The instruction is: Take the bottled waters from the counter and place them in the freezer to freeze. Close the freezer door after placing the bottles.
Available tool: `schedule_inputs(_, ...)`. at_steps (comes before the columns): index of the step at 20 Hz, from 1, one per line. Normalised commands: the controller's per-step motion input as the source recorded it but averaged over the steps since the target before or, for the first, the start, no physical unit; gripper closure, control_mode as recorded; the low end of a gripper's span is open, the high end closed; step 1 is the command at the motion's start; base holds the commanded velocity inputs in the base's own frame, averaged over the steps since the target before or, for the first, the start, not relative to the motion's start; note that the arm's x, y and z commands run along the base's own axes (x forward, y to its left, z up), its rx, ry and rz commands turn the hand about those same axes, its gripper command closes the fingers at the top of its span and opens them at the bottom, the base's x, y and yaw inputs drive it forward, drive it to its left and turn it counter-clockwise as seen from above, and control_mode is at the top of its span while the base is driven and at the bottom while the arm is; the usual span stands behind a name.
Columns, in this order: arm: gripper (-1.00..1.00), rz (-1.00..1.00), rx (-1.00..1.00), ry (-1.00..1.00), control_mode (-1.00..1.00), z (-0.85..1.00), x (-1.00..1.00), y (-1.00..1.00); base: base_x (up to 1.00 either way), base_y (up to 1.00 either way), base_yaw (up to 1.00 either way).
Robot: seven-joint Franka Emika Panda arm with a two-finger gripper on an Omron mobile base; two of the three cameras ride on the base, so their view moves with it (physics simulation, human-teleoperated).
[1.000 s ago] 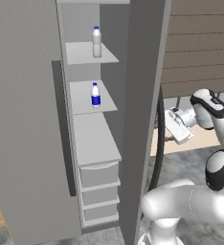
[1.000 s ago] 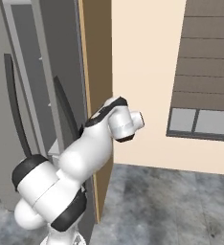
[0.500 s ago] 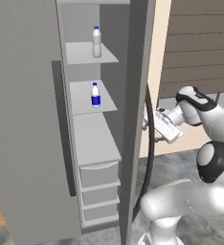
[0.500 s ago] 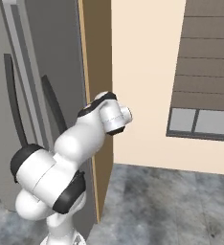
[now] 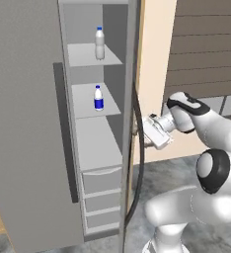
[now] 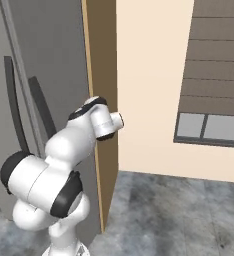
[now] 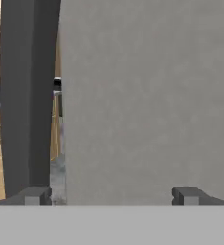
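Both bottles are in the freezer (image 5: 95, 143): plain bottle (image 5: 99, 43) upright on the top shelf (image 5: 90, 55), labelled bottle (image 5: 98, 98) upright on the shelf below, drawers (image 5: 102, 197) under them. So placing looks done, and the step in hand is closing the door (image 5: 130, 123), which stands swung wide and edge-on in the left base view, its dark curved handle (image 5: 138, 153) on the outer side. The tool (image 5: 146, 139) sits on that outer side, just beside the door edge and near the handle's upper part, pointing at the panel. In the hand view the fingers (image 7: 36, 195) are spread fully apart with nothing between them, and flat grey door face (image 7: 147, 105) is right in front; a dark vertical band, likely the handle (image 7: 20, 100), is off to one side. Cannot tell whether the fingertips already touch the panel. In the right base view the arm is bent in close to the door (image 6: 54, 65) with the wooden side panel (image 6: 101, 100) next to it. Judgement: next move is a push on the outer face, sweeping toward the compartment so the door swings shut on its hinge; no grasp needed, the tool can be left spread. Push should follow the door's arc, otherwise the fingers could slide along the panel or catch the handle. The other fridge door (image 5: 23, 123) is closed and needs nothing
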Motion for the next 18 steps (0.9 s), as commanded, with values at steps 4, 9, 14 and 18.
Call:
schedule_inputs(4, -1.00, -0.30, 0.00, 0.00, -1.00, -0.10, 0.03, 0.61, 0.00, 0.00, 0.00)
schedule_inputs(9, -1.00, -0.29, 0.00, 0.02, -1.00, 0.00, 0.01, 0.56, 0.00, 0.00, 0.00)
schedule_inputs(14, -1.00, -0.24, 0.00, 0.15, -1.00, 0.00, 0.05, 0.46, 0.00, 0.00, 0.00)
schedule_inputs(18, -1.00, -0.19, 0.00, 0.23, -1.00, 0.02, 0.00, 0.50, 0.00, 0.00, 0.00)
